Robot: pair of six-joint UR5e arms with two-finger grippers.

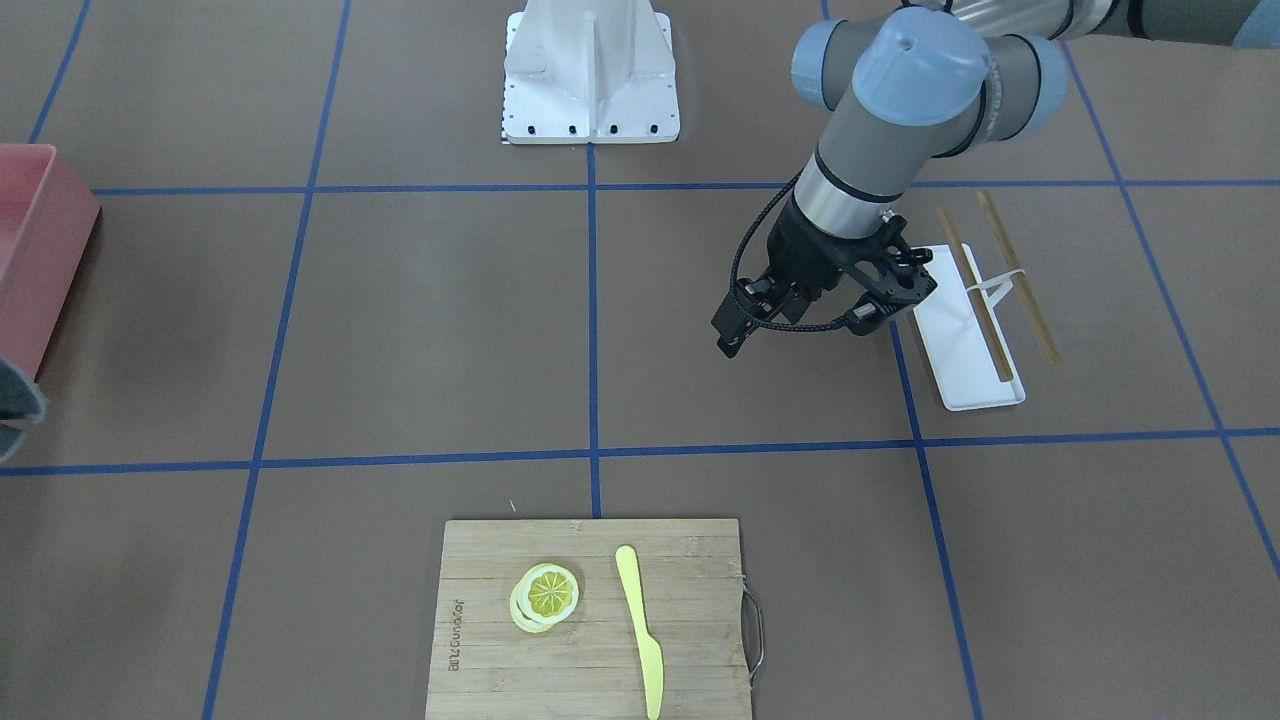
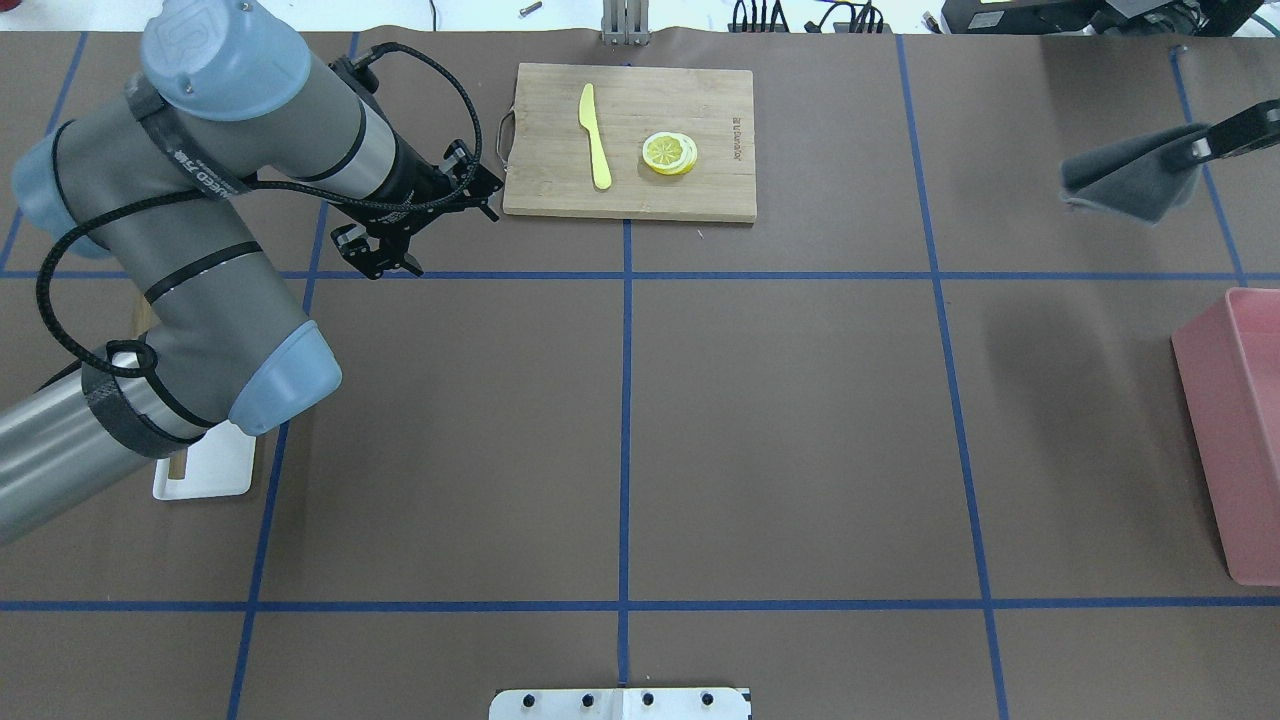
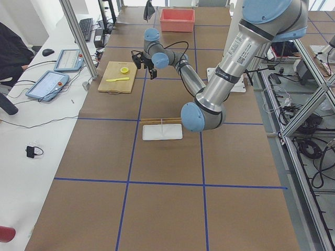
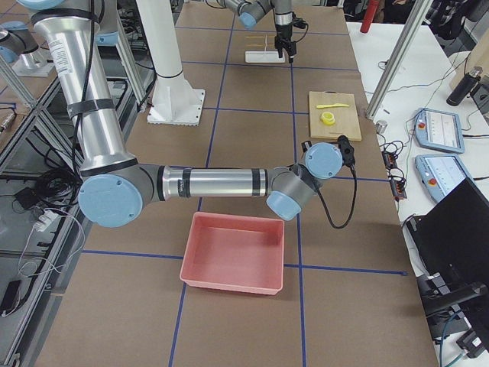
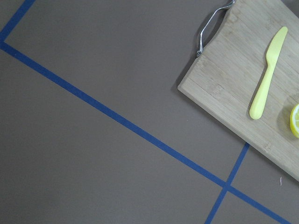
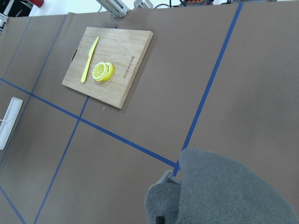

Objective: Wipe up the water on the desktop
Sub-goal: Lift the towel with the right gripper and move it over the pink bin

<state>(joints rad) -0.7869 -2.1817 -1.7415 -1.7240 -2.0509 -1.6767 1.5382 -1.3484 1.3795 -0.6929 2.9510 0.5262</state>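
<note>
Grey cloth is pinched tight in your right gripper, above the matte brown desktop crossed by blue tape lines.
Your left gripper hangs with its jaws spread and empty, near the white rectangular tray holding two thin bamboo sticks. The pink rectangular bin shows only its floor. The bamboo cutting board carries yellow lemon slices and a yellow plastic knife. You can't make out any water.

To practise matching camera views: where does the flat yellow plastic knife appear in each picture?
Front-facing: flat yellow plastic knife, bottom centre.
Overhead: knife, top centre.
Exterior left: knife, upper left.
Exterior right: knife, upper right.
Left wrist: knife, upper right.
Right wrist: knife, upper left.
Shared landmark: rectangular bamboo cutting board beneath it.
</note>
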